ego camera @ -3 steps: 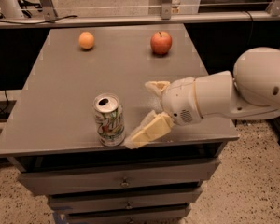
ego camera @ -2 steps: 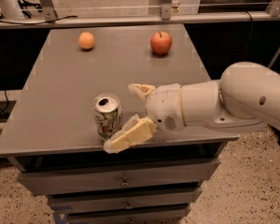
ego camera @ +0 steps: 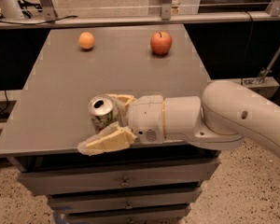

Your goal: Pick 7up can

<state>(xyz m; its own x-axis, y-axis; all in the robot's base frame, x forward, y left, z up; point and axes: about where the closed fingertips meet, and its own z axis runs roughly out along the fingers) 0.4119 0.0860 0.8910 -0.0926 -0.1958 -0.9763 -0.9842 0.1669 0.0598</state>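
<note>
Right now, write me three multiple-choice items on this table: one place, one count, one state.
1. The gripper is: A) at the table's far edge; B) with jaws either side of the 7up can; C) out of view.
2. Fruits on the table: A) one; B) two; C) four.
3. The 7up can is: A) lying down; B) crushed; C) upright.
Answers: B, the jaws flank the can near the front edge; B, an apple and an orange at the back; C, its silver top faces up.

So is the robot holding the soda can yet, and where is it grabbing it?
Nothing is held yet. The gripper is open, with its fingers either side of the 7up can.
</note>
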